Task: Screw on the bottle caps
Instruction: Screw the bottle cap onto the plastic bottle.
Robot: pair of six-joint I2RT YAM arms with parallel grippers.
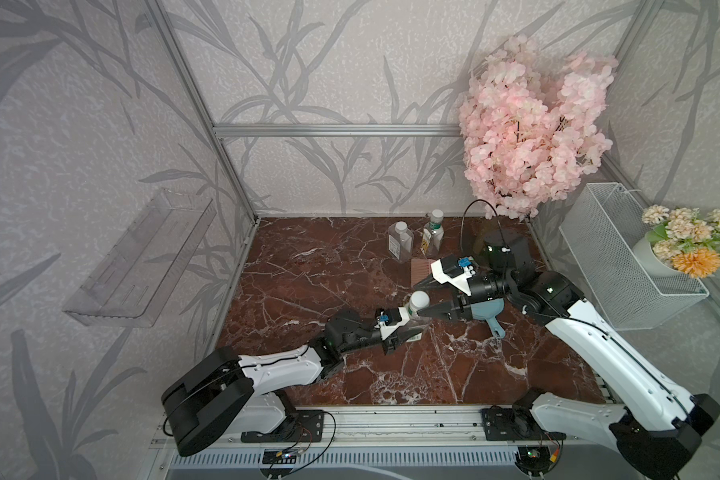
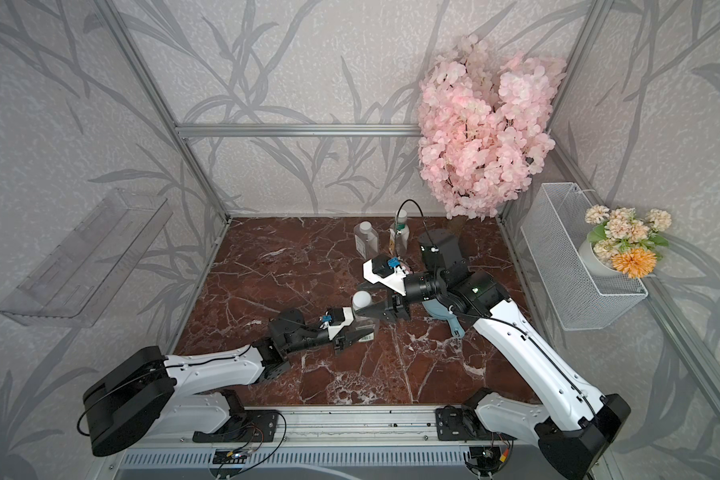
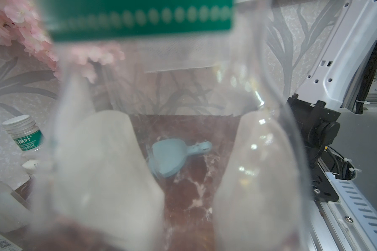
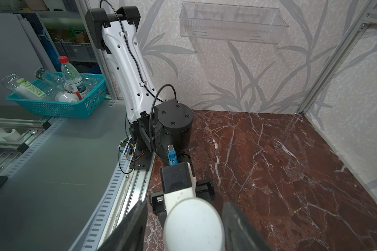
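Clock directions are read in the top views, with 6 o'clock at the rail the arms are mounted on. The left arm reaches in from 7 o'clock, and the left gripper (image 1: 404, 332) is clamped on the lower body of the held bottle (image 1: 413, 311). This is a clear round bottle with a green band, close to the middle of the marble tabletop (image 1: 308, 291) with its neck uppermost. In the left wrist view the pale fingers (image 3: 109, 165) show through the clear plastic on either side.

A white cap (image 4: 193, 223) sits on the neck of the held bottle. The right arm comes in from 4 o'clock, and the right gripper (image 1: 418, 297) meets the cap from 3 o'clock with one dark jaw on each side of it. I cannot tell whether the jaws press on the cap or only bracket it.

A blue-grey scoop (image 1: 489, 313) lies just beyond at 3 o'clock, under the right wrist. A ribbed pink piece (image 1: 422, 270) lies farther on at 12 o'clock. Near the far edge at 12 o'clock stand the square bottle (image 1: 400, 243) and, beside it, the round bottle (image 1: 433, 237), both wearing white caps. A pink blossom spray (image 1: 528, 137) fills the 1 o'clock corner.
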